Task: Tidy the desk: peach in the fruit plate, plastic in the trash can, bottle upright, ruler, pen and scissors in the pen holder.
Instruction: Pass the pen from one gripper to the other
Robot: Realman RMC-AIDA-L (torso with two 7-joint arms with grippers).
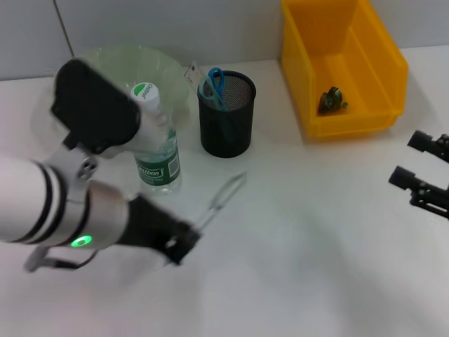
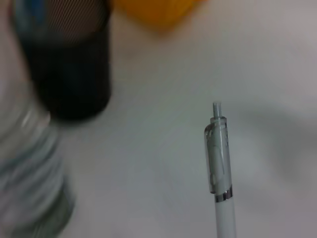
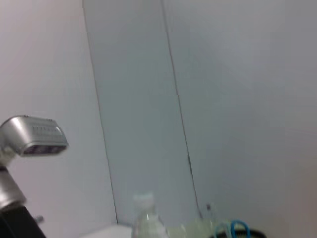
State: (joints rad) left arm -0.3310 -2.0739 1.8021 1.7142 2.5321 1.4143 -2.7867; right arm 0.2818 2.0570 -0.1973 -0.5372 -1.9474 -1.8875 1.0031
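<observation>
My left gripper (image 1: 181, 246) is shut on a clear-and-white pen (image 1: 224, 196) and holds it above the table, clicker end pointing to the right of the black mesh pen holder (image 1: 226, 116). The pen also shows in the left wrist view (image 2: 218, 163), in front of the holder (image 2: 69, 59). The holder contains blue scissors (image 1: 215, 83) and a clear ruler (image 1: 193, 74). The water bottle (image 1: 158, 147) stands upright to the left of the holder. The green fruit plate (image 1: 165, 67) lies behind it; my left arm hides much of the plate, and no peach shows. Crumpled plastic (image 1: 332, 100) lies in the yellow bin (image 1: 389, 63). My right gripper (image 1: 414, 161) is open at the right edge.
A grey wall runs along the back of the white table (image 1: 316, 246). The bottle (image 2: 29, 168) stands close beside the left arm. In the right wrist view the bottle cap (image 3: 143, 201) and a scissors handle (image 3: 237, 229) show low against the wall.
</observation>
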